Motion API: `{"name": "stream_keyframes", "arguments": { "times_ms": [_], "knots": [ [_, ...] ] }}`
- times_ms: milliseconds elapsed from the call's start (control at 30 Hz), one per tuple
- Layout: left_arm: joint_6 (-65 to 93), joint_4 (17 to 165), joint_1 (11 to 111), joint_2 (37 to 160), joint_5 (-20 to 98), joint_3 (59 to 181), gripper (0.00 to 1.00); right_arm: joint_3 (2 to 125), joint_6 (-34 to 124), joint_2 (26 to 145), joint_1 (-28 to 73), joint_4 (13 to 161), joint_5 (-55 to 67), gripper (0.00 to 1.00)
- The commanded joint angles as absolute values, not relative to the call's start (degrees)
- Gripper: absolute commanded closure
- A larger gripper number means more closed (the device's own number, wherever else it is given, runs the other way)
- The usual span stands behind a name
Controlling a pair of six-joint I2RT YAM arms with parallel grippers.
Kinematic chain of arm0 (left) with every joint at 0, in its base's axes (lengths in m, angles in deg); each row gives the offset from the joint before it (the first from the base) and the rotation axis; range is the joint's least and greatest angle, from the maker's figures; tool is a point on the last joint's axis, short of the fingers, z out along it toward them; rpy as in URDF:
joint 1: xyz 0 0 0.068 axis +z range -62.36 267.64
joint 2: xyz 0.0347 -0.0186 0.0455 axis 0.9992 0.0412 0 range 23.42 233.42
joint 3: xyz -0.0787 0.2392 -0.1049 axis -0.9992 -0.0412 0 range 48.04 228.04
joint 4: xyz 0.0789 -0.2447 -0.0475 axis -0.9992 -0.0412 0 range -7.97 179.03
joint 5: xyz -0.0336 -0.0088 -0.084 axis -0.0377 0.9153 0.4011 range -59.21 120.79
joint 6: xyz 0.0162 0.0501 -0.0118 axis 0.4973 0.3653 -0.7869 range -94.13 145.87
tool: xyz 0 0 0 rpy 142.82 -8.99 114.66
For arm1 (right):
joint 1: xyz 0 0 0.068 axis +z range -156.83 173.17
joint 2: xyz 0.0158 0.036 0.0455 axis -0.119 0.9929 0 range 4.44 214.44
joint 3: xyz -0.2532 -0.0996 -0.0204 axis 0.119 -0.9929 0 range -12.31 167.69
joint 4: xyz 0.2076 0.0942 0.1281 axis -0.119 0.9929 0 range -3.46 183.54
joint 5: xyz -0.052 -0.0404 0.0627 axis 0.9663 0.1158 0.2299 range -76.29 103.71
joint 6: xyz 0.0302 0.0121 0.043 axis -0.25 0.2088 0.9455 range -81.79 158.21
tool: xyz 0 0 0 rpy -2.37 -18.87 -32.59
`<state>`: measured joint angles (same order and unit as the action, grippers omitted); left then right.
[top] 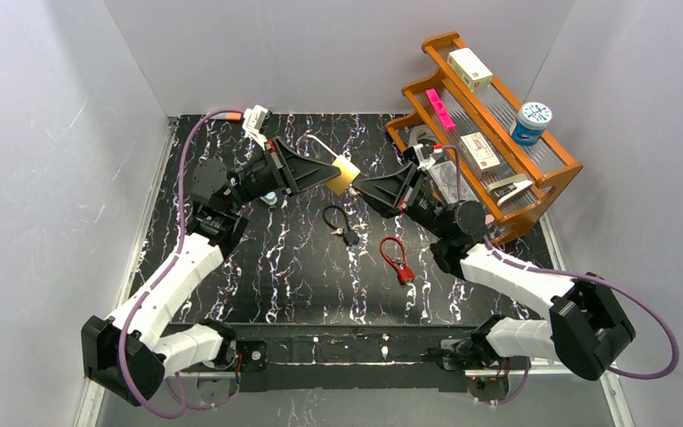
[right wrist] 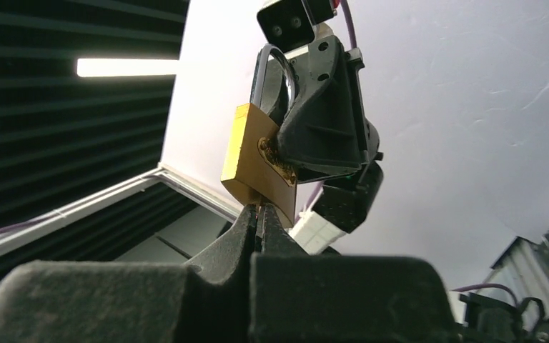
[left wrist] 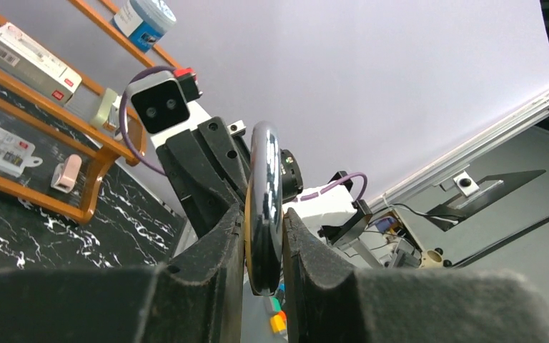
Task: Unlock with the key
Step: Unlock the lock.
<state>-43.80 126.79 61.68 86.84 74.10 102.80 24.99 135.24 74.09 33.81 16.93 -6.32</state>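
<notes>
A brass padlock with a steel shackle hangs in the air above the black marbled table. My left gripper is shut on its body. In the left wrist view the padlock stands edge-on between the two pads. My right gripper meets the lock from the right. In the right wrist view its fingertips are pressed together right under the padlock's lower edge. Only a thin sliver of the key shows between them; the rest is hidden.
A black cable lock and a red cable lock lie on the table below the grippers. A wooden shelf with boxes and a blue-lidded jar stands at the back right, just behind the right arm.
</notes>
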Motion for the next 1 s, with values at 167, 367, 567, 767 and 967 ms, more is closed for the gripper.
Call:
{"name": "stream_keyframes", "arguments": {
  "times_ms": [167, 367, 567, 767, 967],
  "knots": [
    [-36.5, 140.8, 60.7, 85.4, 70.5, 103.6, 1.00, 26.7, 150.9, 76.1, 35.4, 4.4, 0.7, 0.99],
    [-32.9, 143.7, 60.7, 87.7, 71.2, 106.4, 1.00, 27.7, 156.1, 75.8, 36.4, 4.4, 2.9, 0.99],
    [-34.2, 143.9, 60.7, 89.2, 70.7, 107.2, 1.00, 23.5, 147.8, 70.9, 36.2, 14.1, 4.4, 0.62],
    [-35.5, 143.6, 60.8, 88.1, 69.8, 103.6, 1.00, 18.0, 129.2, 58.0, 35.7, 30.2, 8.0, 0.19],
    [-37.9, 143.0, 60.7, 87.3, 72.3, 101.2, 1.00, 32.1, 97.6, 50.7, 35.6, 64.5, 9.1, 0.08]
  ]
}}
